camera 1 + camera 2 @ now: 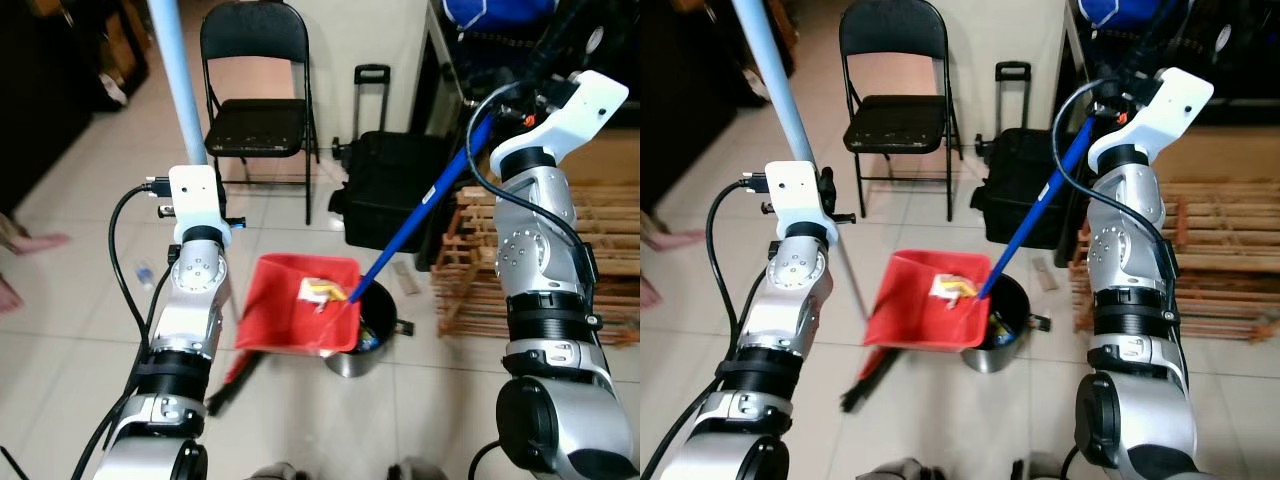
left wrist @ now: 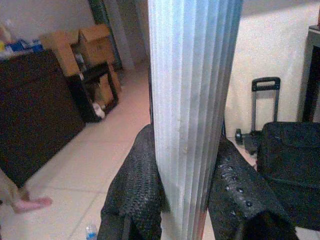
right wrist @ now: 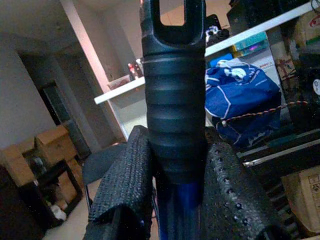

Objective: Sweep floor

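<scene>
Tiled floor (image 1: pixel 90 330) | left jaws clamp broom pole (image 2: pixel 192 115) | right jaws clamp dustpan handle (image 3: pixel 175 110)

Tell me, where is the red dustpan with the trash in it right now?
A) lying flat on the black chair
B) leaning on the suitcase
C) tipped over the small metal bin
C: the red dustpan, on the blue handle gripped by the right pincer, is tilted with its edge over the small metal bin, scraps of trash lying in it.
</scene>
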`<state>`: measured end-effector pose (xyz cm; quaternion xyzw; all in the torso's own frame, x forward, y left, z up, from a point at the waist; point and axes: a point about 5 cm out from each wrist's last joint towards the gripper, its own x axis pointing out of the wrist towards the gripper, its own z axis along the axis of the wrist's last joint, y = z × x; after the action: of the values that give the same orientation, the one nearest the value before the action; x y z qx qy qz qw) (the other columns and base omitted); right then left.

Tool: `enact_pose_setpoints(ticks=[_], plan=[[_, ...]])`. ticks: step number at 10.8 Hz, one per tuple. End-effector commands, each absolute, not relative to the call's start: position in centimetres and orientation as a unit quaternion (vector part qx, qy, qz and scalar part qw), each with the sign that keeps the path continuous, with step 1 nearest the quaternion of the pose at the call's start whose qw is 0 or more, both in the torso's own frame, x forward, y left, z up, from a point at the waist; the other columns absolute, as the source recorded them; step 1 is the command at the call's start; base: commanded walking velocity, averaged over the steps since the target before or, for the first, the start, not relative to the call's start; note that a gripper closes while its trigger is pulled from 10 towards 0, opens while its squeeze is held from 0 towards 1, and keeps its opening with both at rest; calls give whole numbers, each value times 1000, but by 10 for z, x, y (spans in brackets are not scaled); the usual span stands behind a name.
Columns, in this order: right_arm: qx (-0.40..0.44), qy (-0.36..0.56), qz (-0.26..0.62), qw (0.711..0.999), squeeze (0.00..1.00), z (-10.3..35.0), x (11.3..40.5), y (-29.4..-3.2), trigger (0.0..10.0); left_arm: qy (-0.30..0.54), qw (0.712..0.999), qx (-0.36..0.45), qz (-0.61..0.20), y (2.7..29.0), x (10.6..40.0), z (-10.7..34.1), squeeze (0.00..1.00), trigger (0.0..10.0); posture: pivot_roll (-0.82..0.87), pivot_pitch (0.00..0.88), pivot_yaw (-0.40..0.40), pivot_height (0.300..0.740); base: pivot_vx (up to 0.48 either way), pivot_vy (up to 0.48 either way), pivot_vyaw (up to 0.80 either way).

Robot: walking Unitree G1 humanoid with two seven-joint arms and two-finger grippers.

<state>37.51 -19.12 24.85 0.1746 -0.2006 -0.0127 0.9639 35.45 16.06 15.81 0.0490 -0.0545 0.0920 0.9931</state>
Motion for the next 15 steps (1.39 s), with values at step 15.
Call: enact_pose_setpoints(ticks=[15], plan=[[76, -321, 37, 943, 0, 285, 361, -170, 10000, -86, 992, 52, 74, 153, 354, 172, 0, 10000, 17, 74, 97, 740, 123, 0, 0]])
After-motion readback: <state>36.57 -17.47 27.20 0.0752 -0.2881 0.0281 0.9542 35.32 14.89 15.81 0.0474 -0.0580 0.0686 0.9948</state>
